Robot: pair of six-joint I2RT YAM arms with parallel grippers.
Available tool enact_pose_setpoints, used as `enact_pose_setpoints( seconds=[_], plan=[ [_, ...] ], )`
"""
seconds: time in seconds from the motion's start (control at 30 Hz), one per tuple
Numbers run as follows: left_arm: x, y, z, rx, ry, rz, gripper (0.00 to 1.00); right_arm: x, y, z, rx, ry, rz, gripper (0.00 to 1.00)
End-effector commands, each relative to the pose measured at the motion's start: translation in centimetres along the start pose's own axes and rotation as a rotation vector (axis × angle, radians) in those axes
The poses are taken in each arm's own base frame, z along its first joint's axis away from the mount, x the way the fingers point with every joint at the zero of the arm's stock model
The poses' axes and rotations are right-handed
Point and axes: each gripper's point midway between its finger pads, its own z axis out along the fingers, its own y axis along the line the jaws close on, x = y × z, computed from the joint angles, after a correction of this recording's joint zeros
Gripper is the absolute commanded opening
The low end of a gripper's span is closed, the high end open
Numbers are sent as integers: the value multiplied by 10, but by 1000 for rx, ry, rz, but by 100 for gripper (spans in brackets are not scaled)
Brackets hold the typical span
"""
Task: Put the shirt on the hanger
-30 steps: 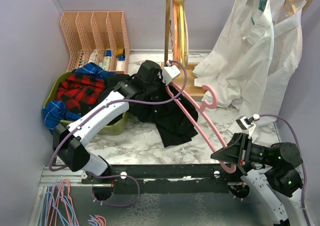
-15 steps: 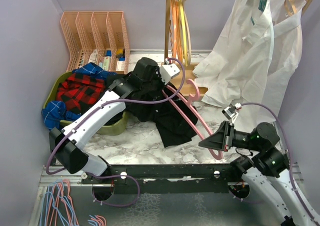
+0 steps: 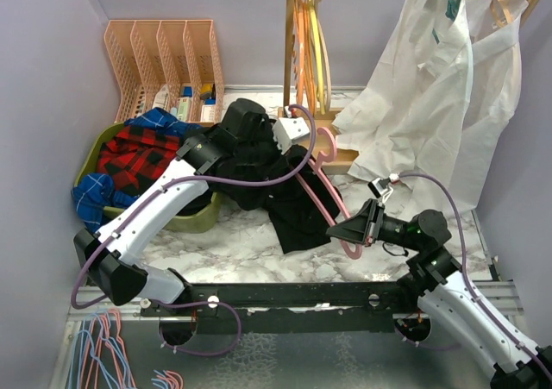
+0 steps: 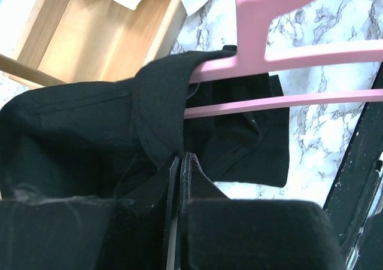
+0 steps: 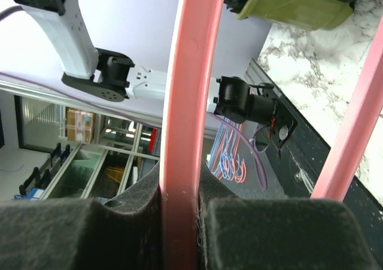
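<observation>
Our left pincer (image 4: 179, 165) is closed to a thin slit, and in the left wrist view it pinches a fold of the shirt (image 4: 78, 126) between its pads. In the overhead view the left arm reaches from the near edge across the green basket (image 3: 185, 221) at the left, where a red-and-black plaid garment (image 3: 138, 160) lies, and the left pincer (image 3: 263, 152) sits half buried in the black cloth. We see the shirt (image 3: 297, 208) bunched up in the middle of the marble table (image 3: 224, 247), its upper part gathered at our left wrist and its lower part hanging down toward the near edge. The hanger (image 3: 323, 191) slants across the right side of that cloth, with its hook (image 3: 326, 139) up beside the left wrist camera and its far end down at our right arm. From the left wrist, a band of black cloth wraps over the upper bar of the hanger (image 4: 311, 54), while the lower bar runs across the front of the shirt. Our right pincer (image 3: 347, 231) is clamped on the low end of the hanger. The right wrist view shows the pink bar (image 5: 191, 72) squeezed tight between both pads (image 5: 257, 234). Farther right, two white shirts (image 3: 440, 87) hang from the wooden rack (image 3: 345, 156), well apart from the black one.
</observation>
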Motion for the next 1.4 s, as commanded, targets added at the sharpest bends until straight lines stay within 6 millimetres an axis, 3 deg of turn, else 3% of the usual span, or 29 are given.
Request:
enact_pose_setpoints(
  seconds=[0.0,0.2,0.5,0.67,0.73,0.77,0.83,0.87,0.97,1.07,1.17,1.37],
  plan=[
    [-7,-10,-10,43,-24,28,3,-21,39,3,-162,-102,-134,1],
    [11,-30,-4,147,6,25,3,-33,34,10,-182,-149,-140,1],
    [35,-54,5,254,42,-9,6,-33,2,15,-163,-158,-70,1],
    [46,-61,11,282,60,-40,8,-39,2,18,-164,-181,-95,1],
    [45,-62,12,287,62,-51,19,-42,0,21,-157,-183,-100,1],
    [44,-63,11,295,61,-53,35,-42,-2,22,-156,-182,-100,1],
    [45,-68,9,329,68,-54,81,-41,-5,23,-153,-173,-96,1],
    [46,-69,8,335,75,-47,97,-40,-10,24,-144,-165,-93,1],
    [44,-56,5,278,61,-14,99,-33,-25,25,-112,-132,-95,1],
    [26,-23,-8,250,-37,-36,99,-21,-40,23,-86,-86,-98,1],
    [18,5,-28,329,-145,6,99,-8,-50,19,-85,-32,-132,1],
    [23,22,-27,346,-116,321,99,10,-59,16,-85,73,-198,1]
  ],
)
